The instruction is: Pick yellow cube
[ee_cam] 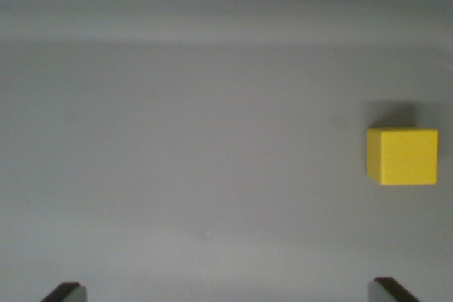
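Wrist view: my tool (230,291) hangs with its two dark fingertips (64,292) spread wide apart, holding and touching nothing, above the plain grey tabletop (198,139). The small solid yellow cube (402,156) sits at the wrist view's right.

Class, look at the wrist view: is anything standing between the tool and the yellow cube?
Nothing visible does. The yellow cube sits alone on the bare grey surface at the wrist view's right. The tool is open at the bottom edge, with only empty surface between.
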Available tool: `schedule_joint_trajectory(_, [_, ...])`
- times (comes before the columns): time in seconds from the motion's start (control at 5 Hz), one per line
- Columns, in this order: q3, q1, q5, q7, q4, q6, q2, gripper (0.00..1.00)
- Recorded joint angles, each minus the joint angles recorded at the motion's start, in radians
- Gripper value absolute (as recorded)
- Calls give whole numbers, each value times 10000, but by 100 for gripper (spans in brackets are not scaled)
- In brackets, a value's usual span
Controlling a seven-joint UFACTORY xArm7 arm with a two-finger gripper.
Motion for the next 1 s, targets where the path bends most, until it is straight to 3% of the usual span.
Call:
schedule_joint_trajectory(0.2, [-89,-170,43,-212,-44,-397,443,0])
schedule_joint_trajectory(0.4, [-89,-170,43,-212,-44,-397,443,0])
schedule_joint_trajectory(0.6, [-183,-348,89,-434,-91,-813,905,0])
schedule_joint_trajectory(0.8, [-183,-348,89,-434,-91,-813,905,0])
schedule_joint_trajectory(1.0, [-278,-530,135,-660,-138,-1237,1378,0])
